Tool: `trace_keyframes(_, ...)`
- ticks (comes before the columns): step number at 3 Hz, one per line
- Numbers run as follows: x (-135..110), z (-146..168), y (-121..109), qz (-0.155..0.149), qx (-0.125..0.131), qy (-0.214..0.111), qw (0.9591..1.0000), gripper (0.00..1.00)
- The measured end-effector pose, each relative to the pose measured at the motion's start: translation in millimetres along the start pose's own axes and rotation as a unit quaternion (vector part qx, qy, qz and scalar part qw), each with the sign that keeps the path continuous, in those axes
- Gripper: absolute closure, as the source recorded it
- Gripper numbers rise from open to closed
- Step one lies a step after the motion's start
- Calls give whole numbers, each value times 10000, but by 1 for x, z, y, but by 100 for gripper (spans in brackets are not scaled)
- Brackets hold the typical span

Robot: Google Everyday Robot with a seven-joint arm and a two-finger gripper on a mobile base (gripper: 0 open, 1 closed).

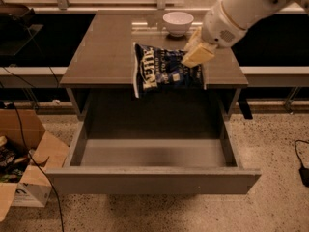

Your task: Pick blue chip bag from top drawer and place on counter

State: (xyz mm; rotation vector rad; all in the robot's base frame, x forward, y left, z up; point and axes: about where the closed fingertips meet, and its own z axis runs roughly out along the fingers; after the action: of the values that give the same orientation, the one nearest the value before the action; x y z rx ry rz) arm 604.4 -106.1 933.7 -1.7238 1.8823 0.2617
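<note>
With jaws clenched on the crinkly dark blue foil chip bag (161, 71), the tan gripper (197, 57) holds it over the front of the shiny grey-brown bench (104, 57), above the open grey top drawer (154, 179); next, I think, lower it and let go.

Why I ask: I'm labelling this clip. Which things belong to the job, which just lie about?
Job: crinkly navy-blue foil chip bag, gripped by the hand above the front edge of the glossy grey-brown counter; open grey top drawer.
Lying about: white round bowl on the counter; brown cardboard box on the floor.
</note>
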Motion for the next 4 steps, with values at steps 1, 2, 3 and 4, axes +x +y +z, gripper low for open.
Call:
trace_keyframes(1,-23,12,-45,4,-4,40,10000,100)
trace_keyframes(2,-32,28,-69,69,-53,42,10000,100)
trace_keyframes(3,-31,58,-91,226,-155,96,9996,81)
trace_keyframes(4,-20,89,-109,425,-238,150,9987,58)
